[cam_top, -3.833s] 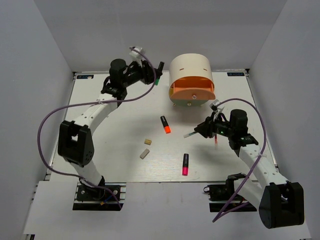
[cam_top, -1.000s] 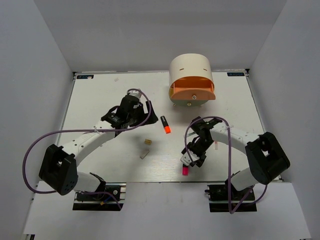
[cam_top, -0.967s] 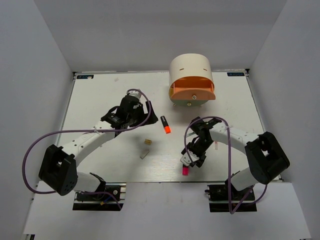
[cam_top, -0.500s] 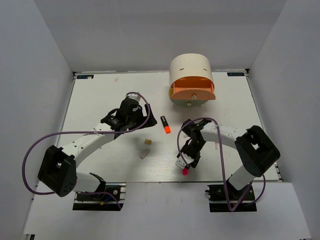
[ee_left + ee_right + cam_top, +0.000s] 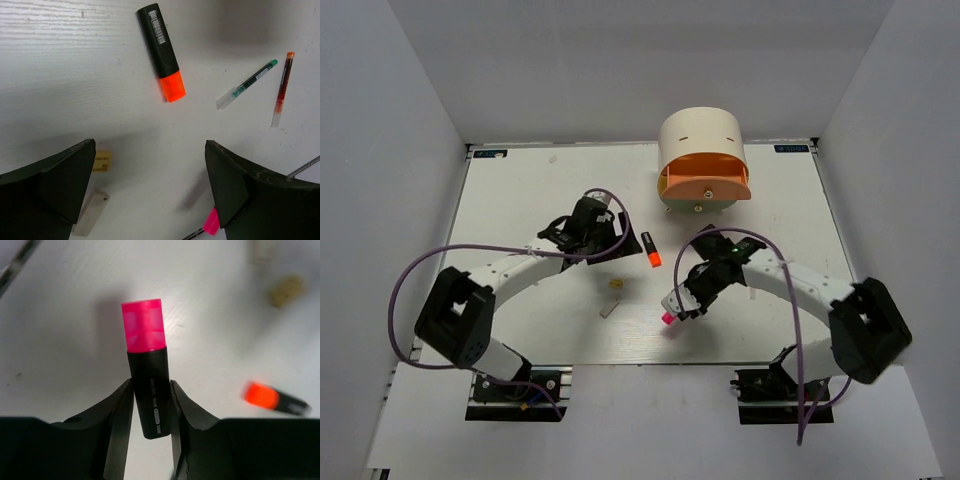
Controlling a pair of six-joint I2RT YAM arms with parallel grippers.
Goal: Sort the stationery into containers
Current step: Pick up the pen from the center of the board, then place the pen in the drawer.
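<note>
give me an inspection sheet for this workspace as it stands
surface: white table, stationery scattered mid-area
job's things: pink highlighter gripped, apparently lifted; orange highlighter, small eraser, long eraser, green-tipped pen and red pen lying loose; drawer unit at the back
clutter: nothing seen
end effectors: left end effector open, empty; right end effector shut on pink highlighter
cables: left purple cable and right purple cable in loose loops
surroundings: plain grey walls
</note>
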